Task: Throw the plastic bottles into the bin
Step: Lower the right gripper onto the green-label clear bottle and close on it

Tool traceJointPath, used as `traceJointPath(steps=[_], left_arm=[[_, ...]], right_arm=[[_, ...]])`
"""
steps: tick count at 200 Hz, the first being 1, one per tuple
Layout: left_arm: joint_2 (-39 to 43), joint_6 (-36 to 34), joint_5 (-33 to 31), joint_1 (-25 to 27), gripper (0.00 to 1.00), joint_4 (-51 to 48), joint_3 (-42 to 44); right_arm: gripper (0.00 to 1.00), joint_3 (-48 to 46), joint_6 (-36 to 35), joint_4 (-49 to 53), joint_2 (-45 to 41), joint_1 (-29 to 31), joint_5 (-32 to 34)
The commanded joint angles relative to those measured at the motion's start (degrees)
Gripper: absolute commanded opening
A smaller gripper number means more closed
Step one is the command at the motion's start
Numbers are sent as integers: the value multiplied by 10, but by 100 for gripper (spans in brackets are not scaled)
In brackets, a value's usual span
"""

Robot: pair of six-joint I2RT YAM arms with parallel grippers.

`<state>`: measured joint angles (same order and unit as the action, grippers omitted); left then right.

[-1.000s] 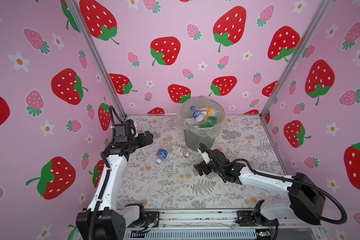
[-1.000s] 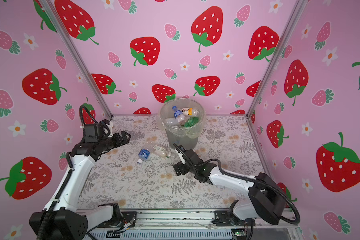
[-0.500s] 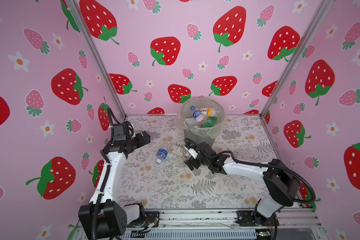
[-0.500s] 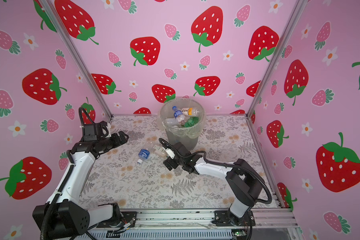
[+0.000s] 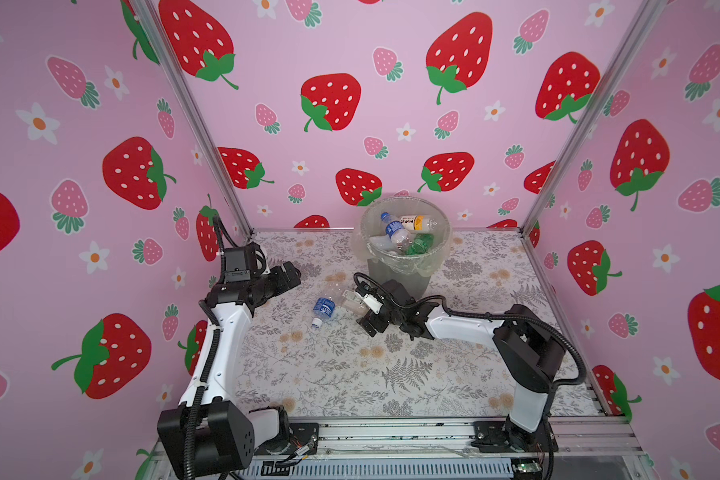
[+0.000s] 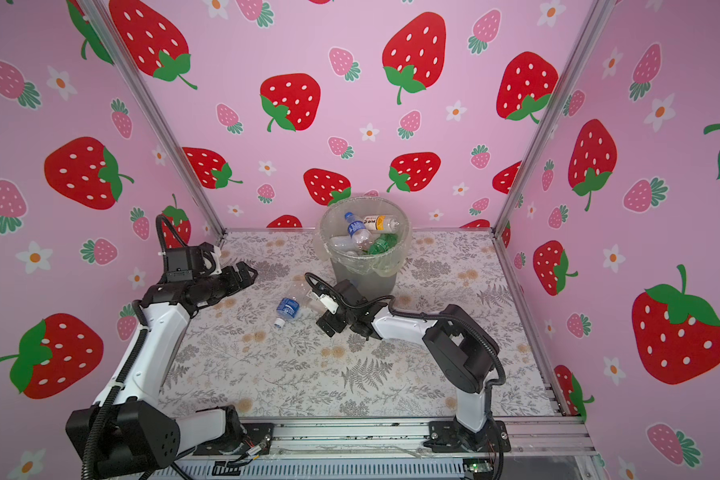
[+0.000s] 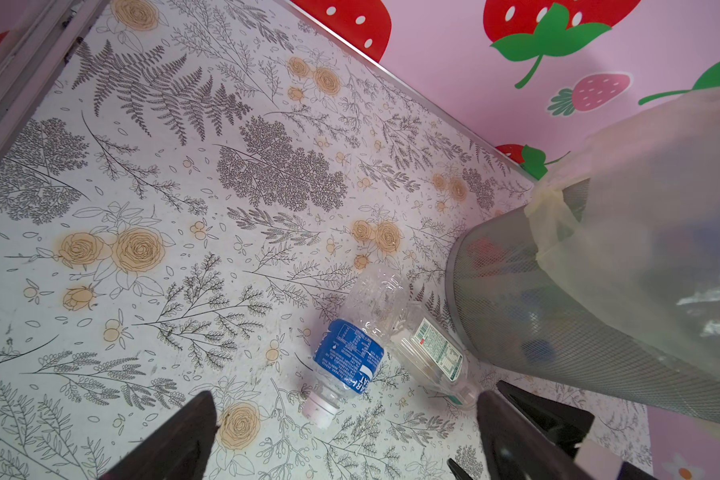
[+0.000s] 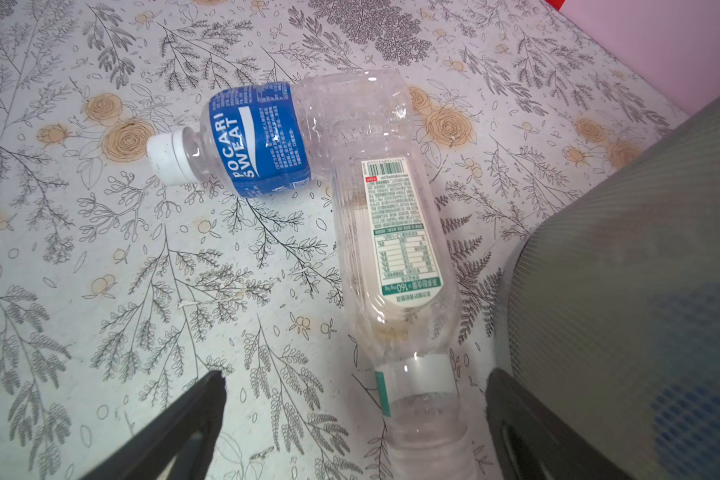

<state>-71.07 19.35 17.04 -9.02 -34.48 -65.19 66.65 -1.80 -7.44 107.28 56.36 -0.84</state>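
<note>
Pink walls (image 5: 267,62) carry red and pink strawberries and white flowers. The white tabletop (image 5: 329,374) shows grey ferns and tan roses. At eight o'clock of the grey mesh bin (image 5: 420,284) lie a blue-labelled bottle (image 5: 324,308), white-capped, and a clear bottle (image 8: 395,249) labelled white and green.

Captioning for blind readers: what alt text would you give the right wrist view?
Two empty plastic bottles lie on a floral table, bases touching: a Pocari Sweat bottle and a clear bottle with a white-and-green label. The right gripper, open, straddles the clear one's neck, beside the grey bin.
</note>
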Motion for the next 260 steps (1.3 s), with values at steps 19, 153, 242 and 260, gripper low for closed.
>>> traceJointPath(steps=[19,153,242,260], left_arm=[[-7,2,11,-4,99,0,-11],[-5,7,33,-12,99,3,-11],[-7,8,37,-18,99,4,-11],[-5,8,36,-19,99,4,-10]], right_arm=[[99,64,-25,46,41,2,7],[99,160,-21,39,145,-37,-37],[92,154,-12,28,166,-38,-64],[89,151,-9,23,167,-38,-72]])
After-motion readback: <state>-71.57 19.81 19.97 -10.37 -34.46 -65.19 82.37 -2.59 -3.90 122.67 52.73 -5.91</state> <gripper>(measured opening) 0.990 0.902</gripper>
